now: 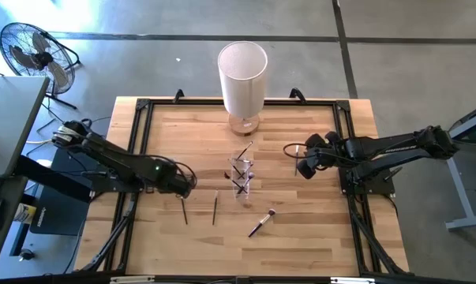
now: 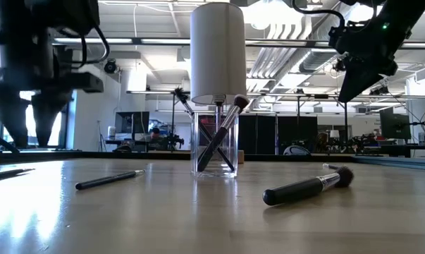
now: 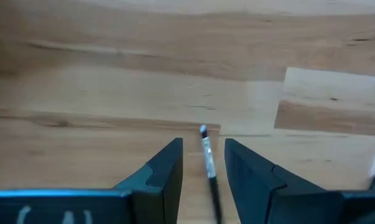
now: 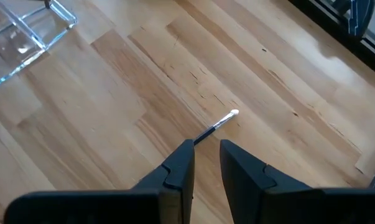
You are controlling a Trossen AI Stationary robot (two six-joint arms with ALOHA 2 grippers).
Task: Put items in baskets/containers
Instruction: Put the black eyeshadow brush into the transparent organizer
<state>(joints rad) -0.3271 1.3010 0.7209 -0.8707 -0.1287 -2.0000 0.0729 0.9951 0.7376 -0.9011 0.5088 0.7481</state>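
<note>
High view, your stock near to far: nearest you, a thick dark brush [image 1: 261, 223] with a silver ferrule lies flat on the wooden table [image 1: 316, 237], right of centre. Just beyond it, two thin brushes lie well apart from it on the left: one [image 1: 215, 210] near the middle, one [image 1: 184, 208] under your left gripper [image 1: 186, 186]. In the left wrist view that gripper's fingers [image 3: 165, 174] stand narrowly parted, astride the thin brush [image 3: 208, 163], not closed on it. At mid-table your clear plastic cup [image 1: 241, 175] stands upright and holds several brushes leaning crossed; in the low view [image 2: 215, 144] their tips rise above its rim. Level with the cup, on the right, your right gripper [image 1: 302, 159] hangs above the table; its fingers [image 4: 175, 171] are a little apart and hold nothing, with a pale-tipped brush [image 4: 216, 125] lying flat on the wood beyond them. Farthest, a tall white cylinder [image 1: 242, 77] stands at the table's far edge, behind the cup
</note>
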